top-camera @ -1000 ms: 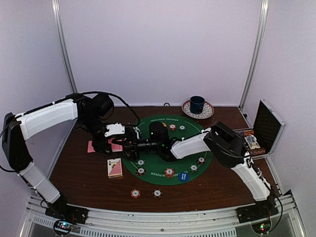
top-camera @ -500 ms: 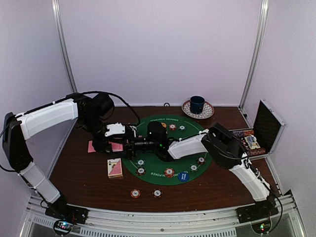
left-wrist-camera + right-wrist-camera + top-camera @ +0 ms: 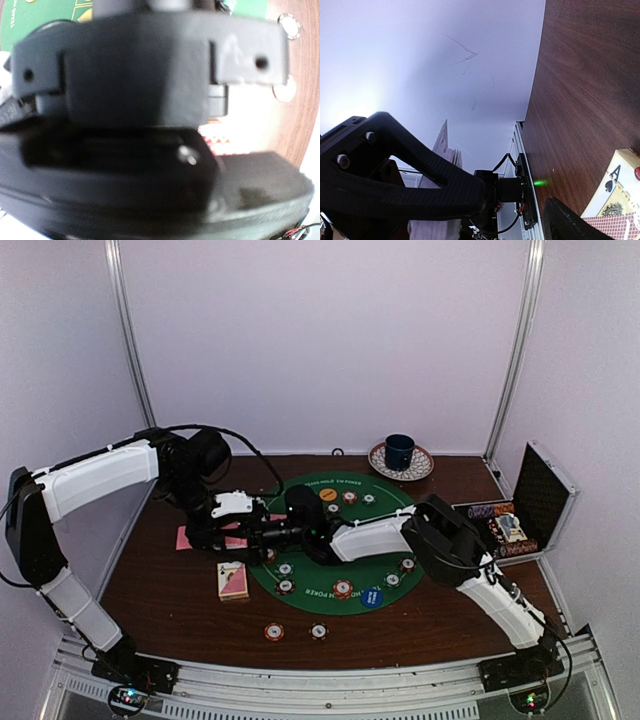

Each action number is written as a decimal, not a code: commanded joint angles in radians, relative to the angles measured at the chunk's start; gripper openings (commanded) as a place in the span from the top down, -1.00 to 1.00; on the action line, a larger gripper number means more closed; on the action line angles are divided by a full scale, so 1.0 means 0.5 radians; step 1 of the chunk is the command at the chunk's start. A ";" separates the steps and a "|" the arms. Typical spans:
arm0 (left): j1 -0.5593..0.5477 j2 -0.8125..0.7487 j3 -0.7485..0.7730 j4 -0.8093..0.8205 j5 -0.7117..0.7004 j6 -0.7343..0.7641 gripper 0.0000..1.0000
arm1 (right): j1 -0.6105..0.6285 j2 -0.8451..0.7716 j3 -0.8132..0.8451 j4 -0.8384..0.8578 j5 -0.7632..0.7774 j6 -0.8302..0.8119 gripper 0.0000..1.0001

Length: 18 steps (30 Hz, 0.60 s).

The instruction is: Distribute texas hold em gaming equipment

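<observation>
My left gripper holds a raised stack of playing cards, which shows edge-on in the right wrist view. My right gripper reaches across the green mat and meets it; its jaws stand wide apart with the stack beside one finger. The left wrist view is filled by black gripper bodies, with a strip of pink card back showing. Pink cards lie on the table at the left. Striped chips, a blue button and an orange button lie on the mat.
A card box with an ace of spades lies left of the mat, also in the right wrist view. Two chips lie near the front edge. A blue mug on a saucer stands at the back. An open case stands at the right.
My right arm has stretched further left across the mat, bringing its gripper up to the left gripper. The left arm has barely moved.
</observation>
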 commanded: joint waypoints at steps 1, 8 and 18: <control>-0.006 0.016 0.068 -0.009 0.007 -0.003 1.00 | 0.012 0.030 0.067 -0.150 -0.043 -0.131 -0.66; -0.006 0.004 0.052 -0.016 -0.002 0.000 1.00 | -0.013 -0.040 -0.050 -0.230 -0.035 -0.244 -0.58; -0.006 -0.004 0.056 -0.022 -0.012 0.004 1.00 | -0.050 -0.185 -0.187 -0.501 0.001 -0.526 -0.50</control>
